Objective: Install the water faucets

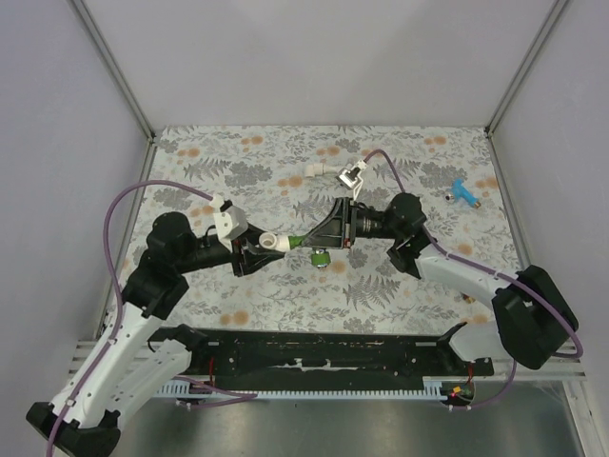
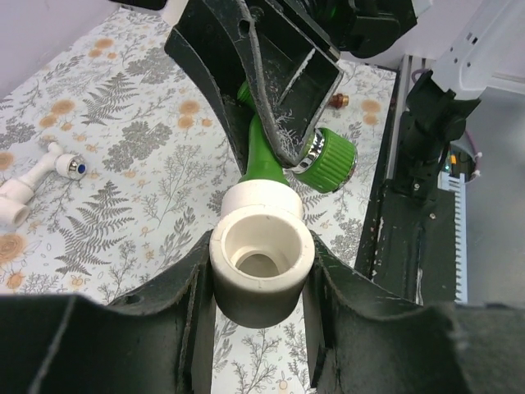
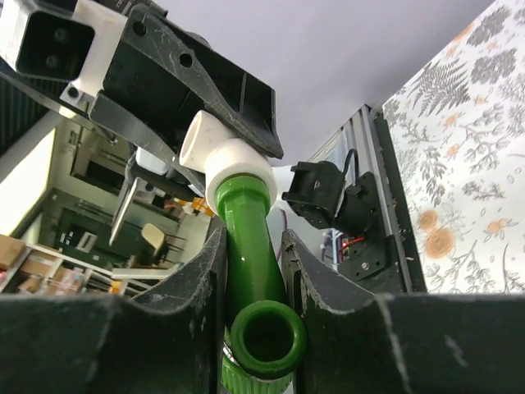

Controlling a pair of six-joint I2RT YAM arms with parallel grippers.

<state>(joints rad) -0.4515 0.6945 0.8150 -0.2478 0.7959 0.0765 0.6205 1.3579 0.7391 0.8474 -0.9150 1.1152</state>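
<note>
Two arms meet tip to tip above the middle of the floral tabletop (image 1: 285,307). On the left, the left gripper (image 1: 255,251) has its fingers (image 2: 176,320) drawn in tight on a white elbow fitting (image 1: 274,242). One finger presses each side of the fitting's round socket, and the socket's open mouth faces the left wrist camera.

The green faucet (image 1: 306,242) runs rightward from the fitting, lifted off the tabletop, with the end of its stem set into the fitting's other opening.

The right gripper (image 1: 319,238) is clamped on that green stem, its fingers (image 3: 197,283) touching the stem on both sides. The faucet's round green knob sits just beside the fingertips.

Further right, a blue faucet (image 1: 464,193) lies near the tabletop's right edge, towards the far corner, well apart from both grippers.
</note>
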